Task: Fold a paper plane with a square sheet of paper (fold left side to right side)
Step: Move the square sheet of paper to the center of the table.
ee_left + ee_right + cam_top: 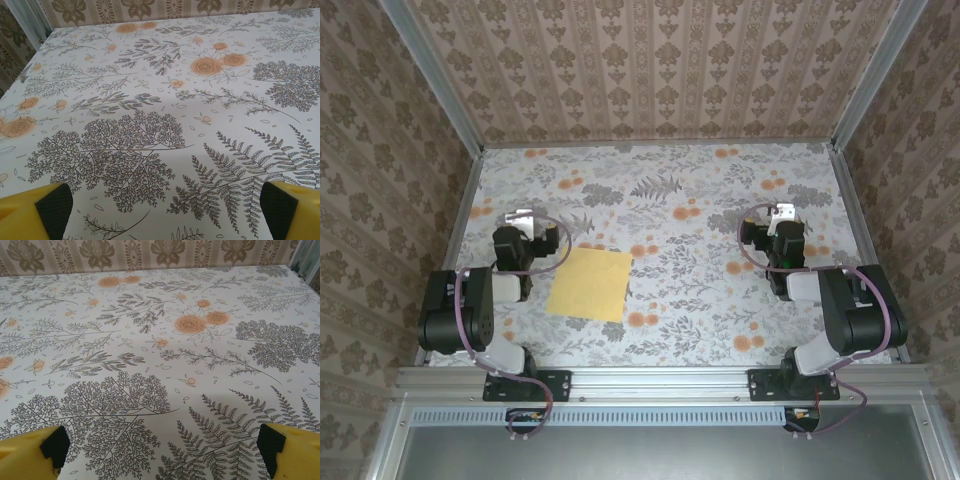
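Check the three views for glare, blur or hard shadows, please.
Top external: soft, even light, no glare; the square sheet of paper reads sharp-edged. Left wrist: tablecloth print crisp, left gripper slightly soft at the bottom corners. Right wrist: likewise for the right gripper.

Lab robot cell: aluminium frame [660,380], wallpapered walls [650,70], floral tabletop [660,180].

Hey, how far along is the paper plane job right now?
Nothing looks done: the square sheet of paper lies flat, uncreased, on the table. Nothing is in hand: the left gripper and right gripper stand open, off the sheet. Left: every fold, starting left side over to right.
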You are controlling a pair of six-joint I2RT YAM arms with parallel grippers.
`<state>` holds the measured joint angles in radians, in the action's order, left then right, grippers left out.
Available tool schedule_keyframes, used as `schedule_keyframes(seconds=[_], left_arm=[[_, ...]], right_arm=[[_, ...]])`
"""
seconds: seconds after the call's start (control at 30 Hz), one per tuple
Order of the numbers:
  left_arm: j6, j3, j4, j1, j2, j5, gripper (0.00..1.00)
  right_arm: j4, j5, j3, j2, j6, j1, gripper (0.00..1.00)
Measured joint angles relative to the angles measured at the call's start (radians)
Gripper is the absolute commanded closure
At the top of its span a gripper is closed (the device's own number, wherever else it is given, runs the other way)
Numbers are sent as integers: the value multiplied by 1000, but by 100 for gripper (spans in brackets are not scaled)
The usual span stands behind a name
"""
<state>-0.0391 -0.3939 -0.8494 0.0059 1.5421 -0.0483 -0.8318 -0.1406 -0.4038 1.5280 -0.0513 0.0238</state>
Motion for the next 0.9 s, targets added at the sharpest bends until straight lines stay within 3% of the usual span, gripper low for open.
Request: schedule_keyframes(seconds=[0.9], left_arm=[[0,0,0,0,-3,6,0]], right_arm=[[3,18,0,-2,-2,-3,0]])
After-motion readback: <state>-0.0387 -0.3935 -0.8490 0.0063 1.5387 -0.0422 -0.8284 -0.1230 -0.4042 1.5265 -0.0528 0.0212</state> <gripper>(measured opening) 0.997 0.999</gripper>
